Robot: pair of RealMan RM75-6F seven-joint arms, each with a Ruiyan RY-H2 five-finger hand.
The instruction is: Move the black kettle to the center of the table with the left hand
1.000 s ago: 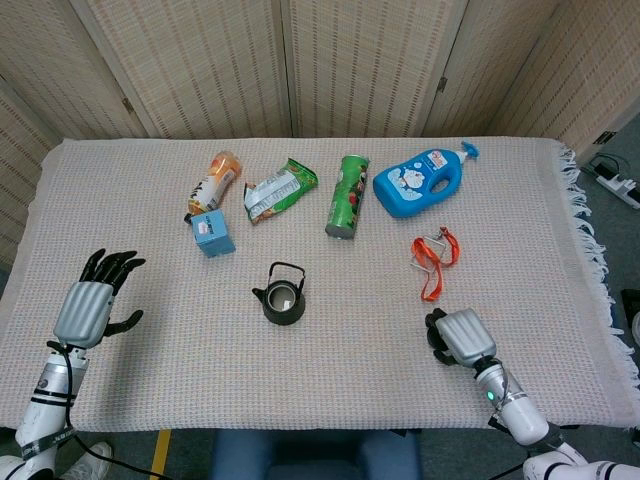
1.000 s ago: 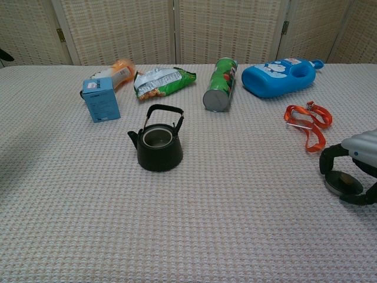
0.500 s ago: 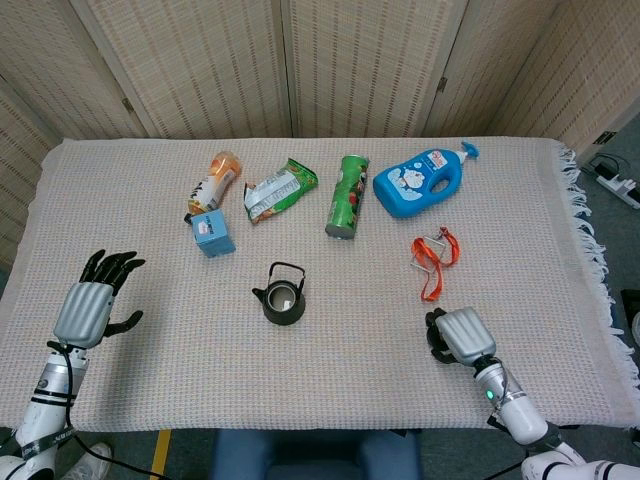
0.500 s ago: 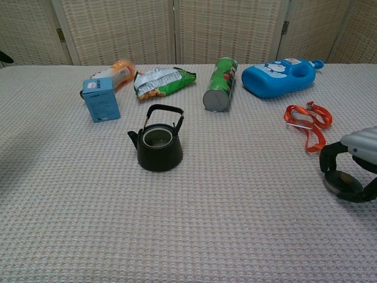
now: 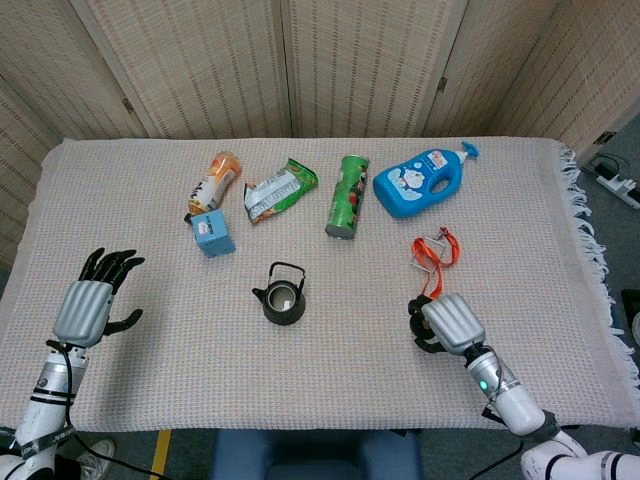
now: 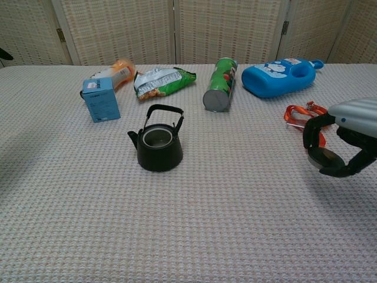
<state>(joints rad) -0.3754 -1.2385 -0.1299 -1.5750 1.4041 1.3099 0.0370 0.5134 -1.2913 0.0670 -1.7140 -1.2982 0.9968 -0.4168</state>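
Well, we have barely begun; our left hand (image 5: 88, 307) hovers apart from the black kettle (image 5: 283, 296), fingers spread, empty; reach, grasp, carry remain.

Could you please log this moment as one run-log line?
black kettle: upright, untouched | left hand: open, far left | right hand: holds round lid

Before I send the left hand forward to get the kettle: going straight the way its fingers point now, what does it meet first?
Probably nothing: the left hand points up the table's left side, passing left of the black kettle.
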